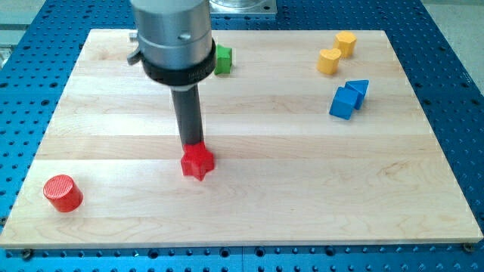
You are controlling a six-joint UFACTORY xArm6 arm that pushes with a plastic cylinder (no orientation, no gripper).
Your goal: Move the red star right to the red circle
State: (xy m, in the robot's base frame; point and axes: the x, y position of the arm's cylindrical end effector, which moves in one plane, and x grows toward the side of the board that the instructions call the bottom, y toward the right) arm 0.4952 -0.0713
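The red star (198, 162) lies on the wooden board (249, 204), left of the middle and toward the view's bottom. The red circle (63, 193), a short cylinder, stands near the board's bottom left corner, well to the left of the star. My tip (193, 144) sits right at the star's top edge, touching or almost touching it. The dark rod rises from there to the grey arm body at the view's top.
A green block (222, 60) sits at the top, partly hidden behind the arm body. Two yellow blocks (336, 52) lie at the top right. Two blue blocks (349, 98) lie below them, touching each other. The blue pegboard surrounds the board.
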